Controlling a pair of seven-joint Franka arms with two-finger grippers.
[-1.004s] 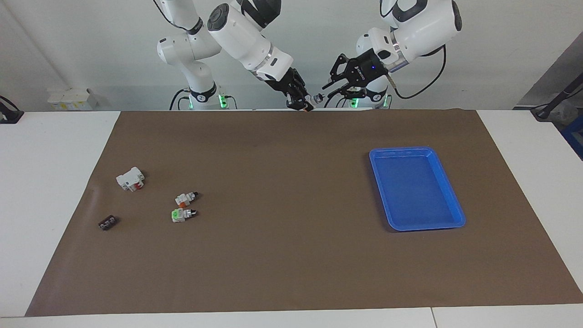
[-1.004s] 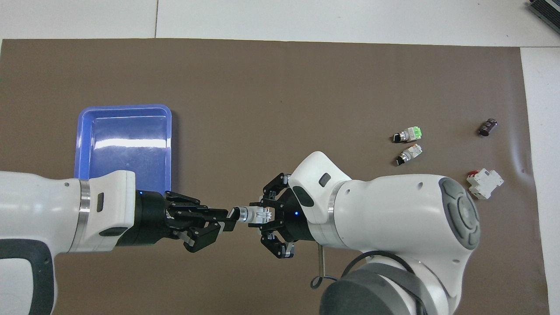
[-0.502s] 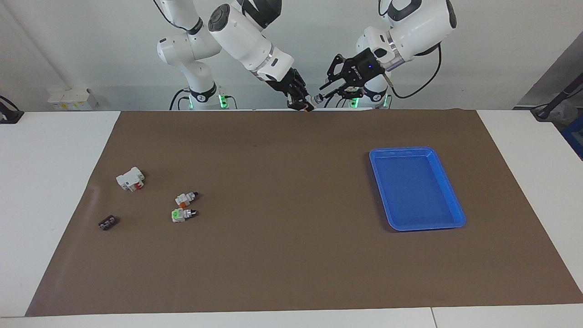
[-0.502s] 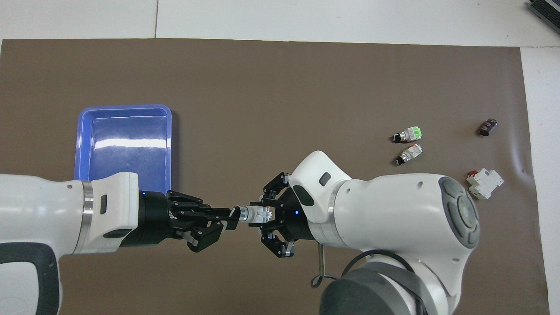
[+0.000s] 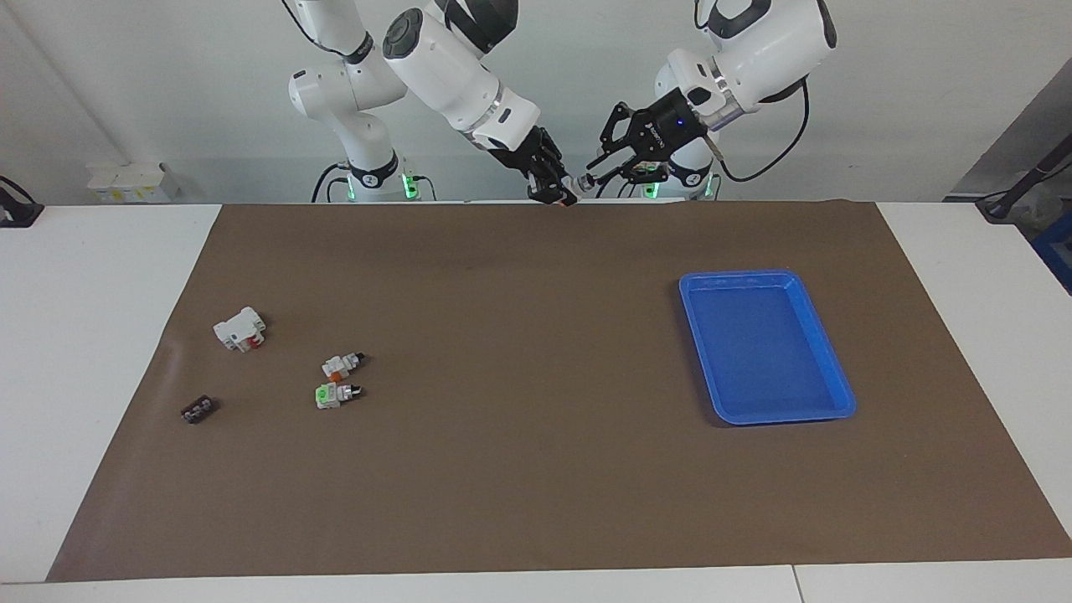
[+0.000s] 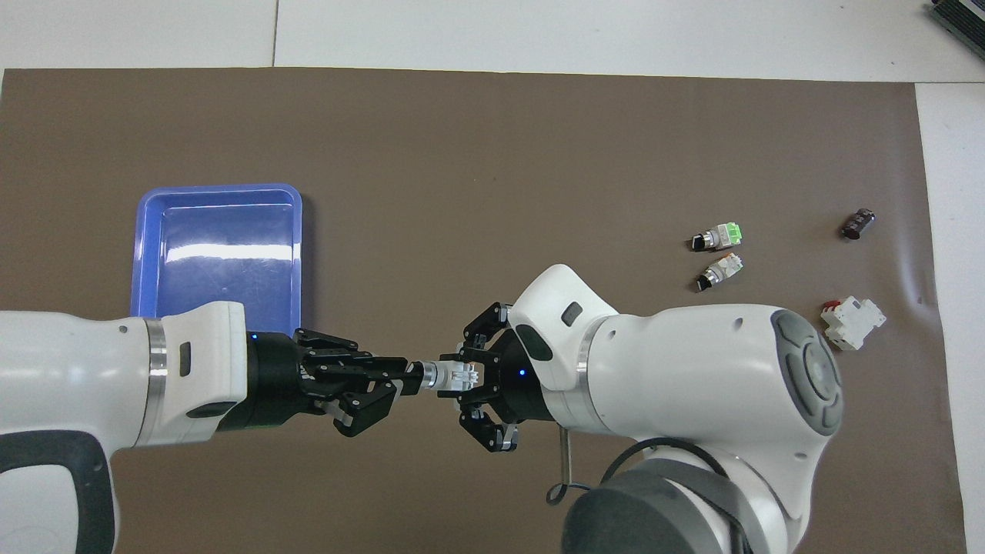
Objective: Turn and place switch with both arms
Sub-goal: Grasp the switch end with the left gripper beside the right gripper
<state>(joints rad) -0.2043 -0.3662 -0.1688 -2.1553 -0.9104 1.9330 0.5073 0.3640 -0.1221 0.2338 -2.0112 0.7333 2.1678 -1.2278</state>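
Left tool shifted toward right tool since second ago — its tips now at black knob end of switch, gap seen earlier closed. Left arm still at about the same height.

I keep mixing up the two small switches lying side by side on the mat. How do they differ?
The green-faced switch has a bright green end; the orange-ended switch has an orange one. The green-faced switch lies farther from the robots; the orange-ended switch lies nearer. Both have white bodies with black knob tips and rest untouched on the brown mat.
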